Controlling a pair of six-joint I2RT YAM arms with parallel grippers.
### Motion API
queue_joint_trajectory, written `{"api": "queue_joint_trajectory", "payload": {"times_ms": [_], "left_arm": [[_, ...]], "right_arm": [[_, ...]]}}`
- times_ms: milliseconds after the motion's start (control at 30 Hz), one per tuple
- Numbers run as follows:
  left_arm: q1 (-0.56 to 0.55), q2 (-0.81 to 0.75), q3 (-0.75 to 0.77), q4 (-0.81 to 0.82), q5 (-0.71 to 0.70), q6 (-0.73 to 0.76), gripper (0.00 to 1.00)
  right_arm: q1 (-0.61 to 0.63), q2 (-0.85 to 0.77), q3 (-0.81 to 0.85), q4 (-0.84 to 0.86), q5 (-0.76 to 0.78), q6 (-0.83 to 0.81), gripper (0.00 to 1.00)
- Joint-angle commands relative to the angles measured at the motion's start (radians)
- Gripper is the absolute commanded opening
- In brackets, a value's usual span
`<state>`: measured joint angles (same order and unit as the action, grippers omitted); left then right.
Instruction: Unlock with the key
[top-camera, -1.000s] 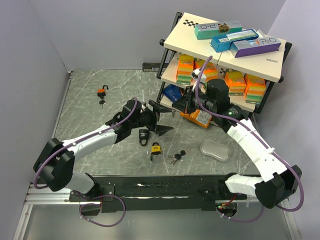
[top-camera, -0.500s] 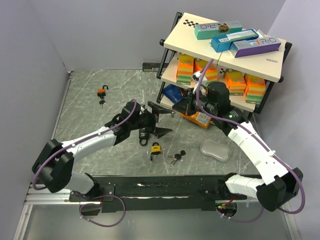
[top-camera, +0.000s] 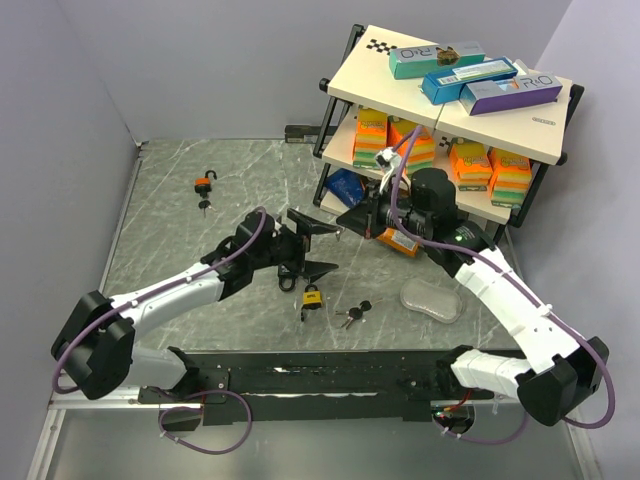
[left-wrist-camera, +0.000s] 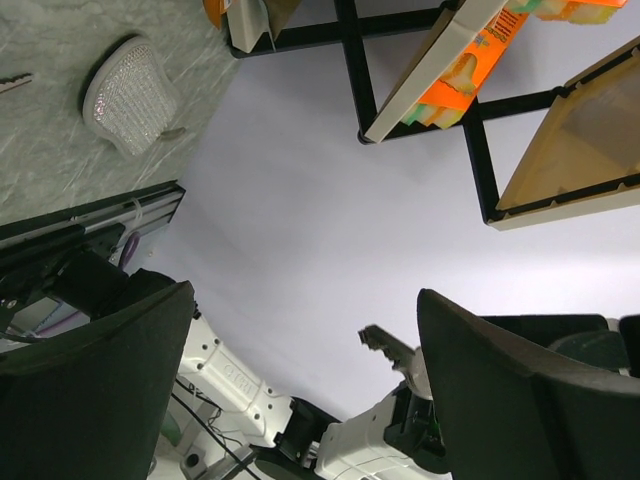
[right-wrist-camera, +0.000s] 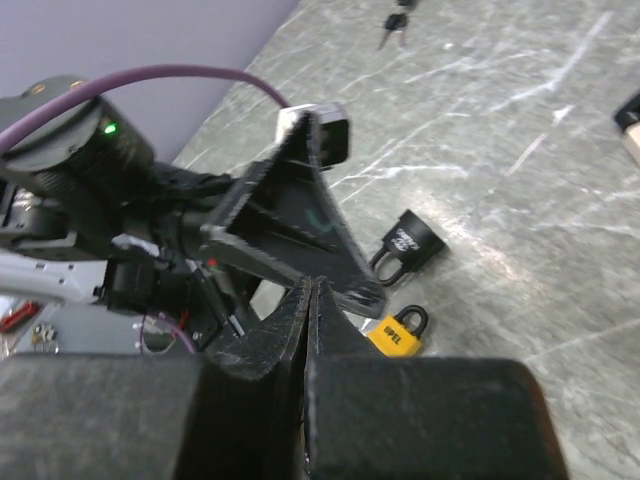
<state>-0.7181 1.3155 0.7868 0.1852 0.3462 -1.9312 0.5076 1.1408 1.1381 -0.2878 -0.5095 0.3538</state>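
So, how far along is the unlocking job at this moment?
Done: a key picked up, it seems. The yellow padlock and black padlock lie on the table with shackles apparently closed, and other keys lie loose beside them. In hand: a key; the left end effector is open and empty above them, and the right end effector is shut on it. Left: insert the key, turn it.

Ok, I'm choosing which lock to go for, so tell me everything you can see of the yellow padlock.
The small yellow padlock lies flat on the grey marbled tabletop, with nothing gripping it. Its boxy body carries dark print; its dark shackle looks closed. A black padlock lies close by, and a bunch of dark keys lies to its right in the top view, both apart from it.
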Motion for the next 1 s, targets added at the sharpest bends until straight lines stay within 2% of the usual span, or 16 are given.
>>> {"api": "queue_joint_trajectory", "payload": {"times_ms": [0,233,533,633,733,767,867,967], "left_arm": [[-0.009,-0.001,0.051,-0.013,-0.032,-0.457,0.98],[-0.02,0.01,0.083,0.011,-0.029,-0.482,0.96],[-0.041,0.018,0.074,0.074,-0.03,-0.525,0.86],[-0.041,0.005,0.051,0.088,-0.044,-0.54,0.79],[-0.041,-0.009,0.039,0.085,-0.052,-0.546,0.66],[-0.04,-0.01,0.038,0.076,-0.056,-0.548,0.57],[-0.04,-0.019,0.035,0.065,-0.065,-0.543,0.44],[-0.04,-0.021,0.037,0.053,-0.067,-0.537,0.37]], "right_arm": [[0.032,-0.042,-0.017,0.067,-0.038,-0.039,0.0],[0.069,-0.055,-0.061,0.078,-0.008,-0.088,0.0],[0.098,-0.052,-0.087,0.067,0.039,-0.127,0.0],[0.1,-0.056,-0.09,0.064,0.034,-0.127,0.0],[0.103,-0.059,-0.097,0.055,0.034,-0.128,0.0],[0.103,-0.061,-0.098,0.052,0.035,-0.128,0.0],[0.105,-0.067,-0.101,0.041,0.037,-0.128,0.0],[0.106,-0.075,-0.11,0.036,0.04,-0.127,0.0]]}}
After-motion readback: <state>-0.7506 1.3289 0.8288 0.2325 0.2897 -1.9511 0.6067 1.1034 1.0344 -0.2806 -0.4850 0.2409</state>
